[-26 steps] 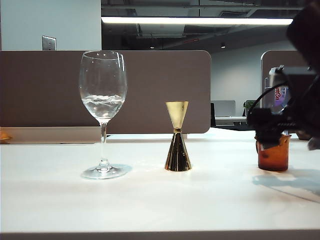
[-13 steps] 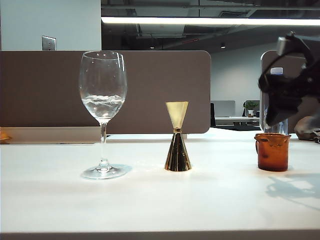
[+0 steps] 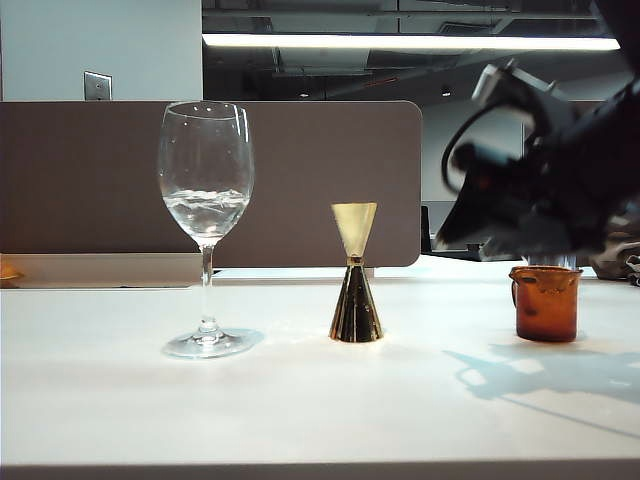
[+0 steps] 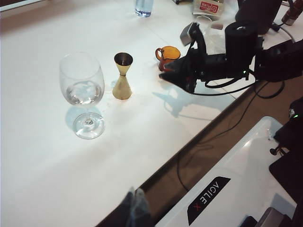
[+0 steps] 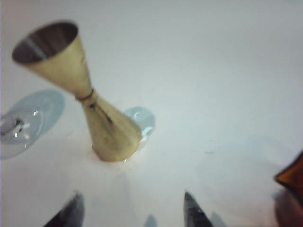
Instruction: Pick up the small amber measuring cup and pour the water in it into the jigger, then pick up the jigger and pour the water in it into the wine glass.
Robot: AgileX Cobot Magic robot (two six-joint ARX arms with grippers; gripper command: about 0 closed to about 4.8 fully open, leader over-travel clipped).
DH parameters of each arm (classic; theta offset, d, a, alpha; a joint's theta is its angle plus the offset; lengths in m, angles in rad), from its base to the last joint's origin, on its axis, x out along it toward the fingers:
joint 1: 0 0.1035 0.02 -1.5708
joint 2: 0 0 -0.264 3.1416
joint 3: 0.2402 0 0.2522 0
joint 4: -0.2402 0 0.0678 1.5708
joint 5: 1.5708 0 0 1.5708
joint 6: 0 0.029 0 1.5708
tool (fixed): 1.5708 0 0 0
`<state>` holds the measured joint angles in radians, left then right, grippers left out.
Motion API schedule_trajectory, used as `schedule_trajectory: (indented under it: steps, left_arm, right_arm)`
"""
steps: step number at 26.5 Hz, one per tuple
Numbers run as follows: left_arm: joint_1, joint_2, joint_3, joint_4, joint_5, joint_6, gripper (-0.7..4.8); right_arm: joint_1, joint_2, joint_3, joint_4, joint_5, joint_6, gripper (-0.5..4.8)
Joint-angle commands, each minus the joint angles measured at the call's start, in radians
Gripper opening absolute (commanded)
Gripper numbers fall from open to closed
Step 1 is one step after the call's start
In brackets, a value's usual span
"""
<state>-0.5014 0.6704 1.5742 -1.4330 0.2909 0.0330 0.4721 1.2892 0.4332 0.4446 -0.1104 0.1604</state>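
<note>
My right hand (image 5: pixel 130 213) hovers over the worktop (image 3: pixel 300 410) with fingers apart, holding nothing; my left hand is still, shut on nothing.

The small amber measuring cup (image 3: pixel 545 303) stands upright at the right of the exterior view, just below and beside my right hand. The jigger (image 3: pixel 355 273) stands upright mid-worktop, well apart from the cup. The wine glass (image 3: pixel 206 228) stands left of the jigger, with water (image 3: pixel 205 211) low in its bowl. A blue-capped bottle (image 4: pixel 143 7) stands far back.
</note>
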Motion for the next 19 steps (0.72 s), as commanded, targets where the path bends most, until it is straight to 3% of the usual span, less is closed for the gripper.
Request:
schedule_trajectory:
  steps: [1,4,19]
  left_arm:
    - [0.001,0.000,0.003,-0.006,0.001,0.004,-0.02]
    - [0.001,0.000,0.003,-0.006,0.001,0.004,-0.02]
    - [0.001,0.000,0.003,-0.006,0.002,0.004,-0.02]
  right_arm:
    - [0.012,0.073,0.003,0.114,-0.047,-0.097,2.88]
    - [0.012,0.126,0.005,0.179,-0.082,-0.153,3.19]
    - [0.027,0.359,0.211,0.212,-0.182,-0.214,3.18]
